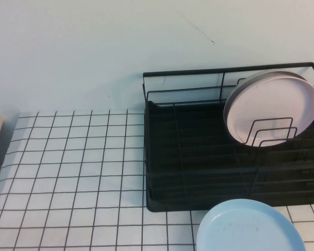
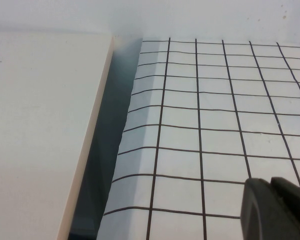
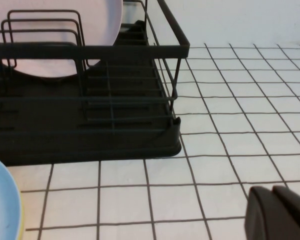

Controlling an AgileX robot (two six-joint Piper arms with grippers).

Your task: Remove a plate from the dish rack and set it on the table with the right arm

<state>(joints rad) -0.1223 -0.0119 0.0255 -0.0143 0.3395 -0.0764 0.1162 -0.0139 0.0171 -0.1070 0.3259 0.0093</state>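
Observation:
The light blue plate point(image 1: 249, 228) lies flat on the white grid table point(image 1: 73, 172), just in front of the black wire dish rack point(image 1: 199, 172). It also shows in the right wrist view point(image 3: 0, 200), with a thin yellow edge under its rim. My right gripper point(image 3: 272, 192) is shut and empty, low over the table, apart from the plate and off the rack's point(image 3: 90, 115) front corner. My left gripper point(image 2: 271, 186) is shut and empty over bare table point(image 2: 215, 125). Neither gripper shows in the high view.
A pale pink plate point(image 1: 272, 107) stands upright in the rack's wire loops at the right; it also shows in the right wrist view point(image 3: 65, 35). A cream board point(image 2: 40, 125) lies beside the table's left edge, across a dark gap.

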